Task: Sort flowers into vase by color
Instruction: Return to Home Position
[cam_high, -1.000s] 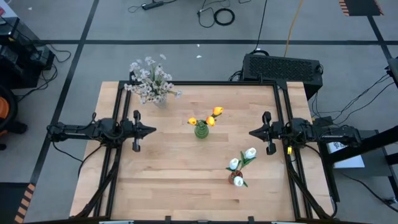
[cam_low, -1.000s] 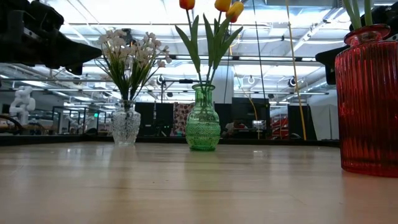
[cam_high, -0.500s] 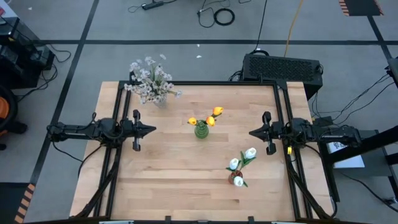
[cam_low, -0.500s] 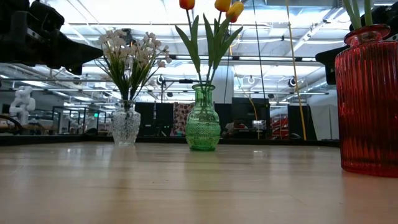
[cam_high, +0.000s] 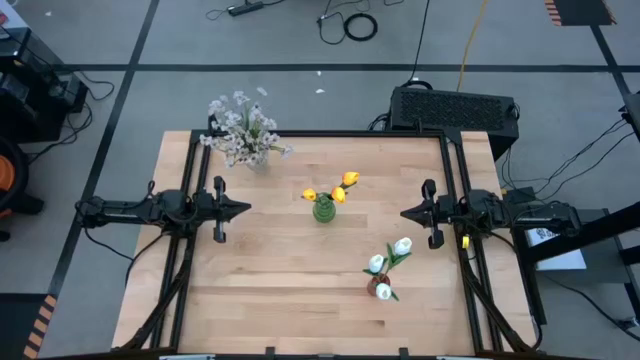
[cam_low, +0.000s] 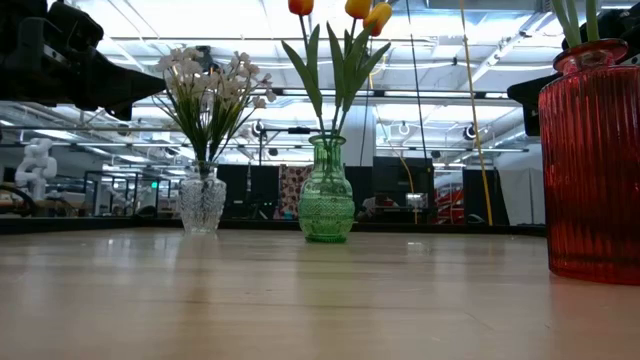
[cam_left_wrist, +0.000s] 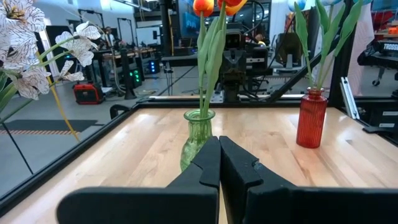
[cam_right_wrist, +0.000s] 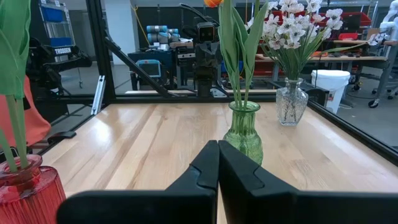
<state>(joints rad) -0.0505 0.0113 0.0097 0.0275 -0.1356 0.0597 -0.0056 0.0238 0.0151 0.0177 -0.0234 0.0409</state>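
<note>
We see the wooden table (cam_high: 280, 300) filling the middle of the high view, and no loose stem lies anywhere on its bare boards. The left arm (cam_high: 150, 210) reaches in from the left edge at mid-height. The right arm (cam_high: 500, 212) mirrors it from the right edge. Both sit over the table's side rails, well apart from every vase.

We judge the sorting itself done, since each colour has a vase of its own:
- The transparent vase (cam_high: 257, 160), at the table's upper left corner, holds the bushy pale blossoms (cam_high: 240, 122).
- The green vase (cam_high: 323, 210), at the centre, holds the orange-yellow tulips (cam_high: 342, 186).
- The red vase (cam_high: 378, 286), lower right of centre, holds the white tulips (cam_high: 392, 258).

In the low view all three vases stand upright, with the red one nearest at the right edge.

The left gripper (cam_high: 246, 209) points toward the centre. Its wrist view shows its two fingers (cam_left_wrist: 208, 165) pressed flat together, with nothing between them. The right gripper (cam_high: 404, 213) faces it from the other side, and its fingers (cam_right_wrist: 208, 163) are likewise closed on nothing.

As far as we can tell, all that is left is parking the arms. Their level, symmetrical pose suggests they are at or very near that rest position.
</note>
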